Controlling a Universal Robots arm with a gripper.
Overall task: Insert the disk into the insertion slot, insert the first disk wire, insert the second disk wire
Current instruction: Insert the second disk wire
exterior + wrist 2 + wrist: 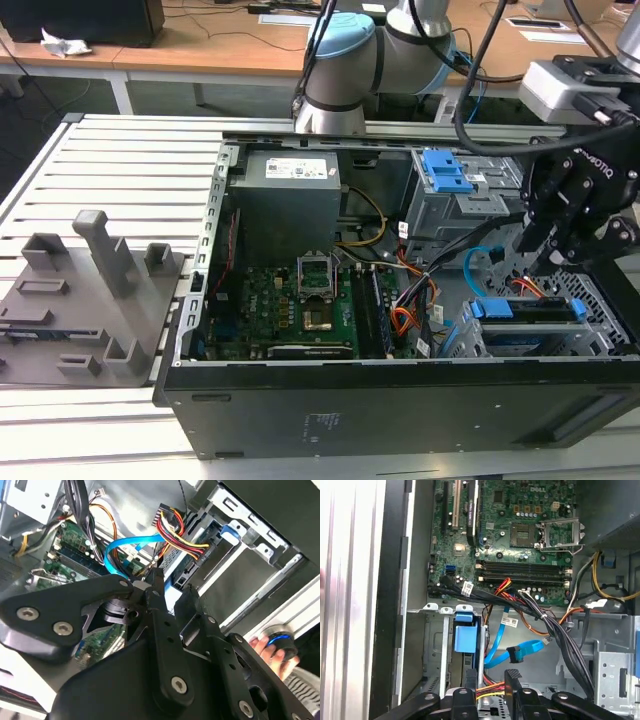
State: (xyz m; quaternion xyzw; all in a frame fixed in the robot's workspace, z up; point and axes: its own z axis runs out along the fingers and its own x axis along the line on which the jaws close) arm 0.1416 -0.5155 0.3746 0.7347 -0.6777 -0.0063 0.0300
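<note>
Claw is hanging low over the drive corner of the open PC case, 2 fingers spread with a clear gap between them. As far as I can tell it's released, nothing pinched.

The disk already sits in the slot, and its blue bracket tab shows just past 1 fingertip in the first wrist view. So that part looks done to me.

The wire bundle, the orange/red/black one, runs right through the gap between the fingers. In the second wrist view its black plug is just beyond the fingertips. Seated in the disk or not? Can't say for sure from here.

The bit that matters is the blue cable. Its dark plug hangs loose, not plugged into the disk, just ahead of the other fingertip and a bit off the claw's centre line. The cable's long axis runs from that plug away from the claw, toward the motherboard. So the plug is the near end, close to the claw but not touching it, and the disk's connector edge is right beside it.
</note>
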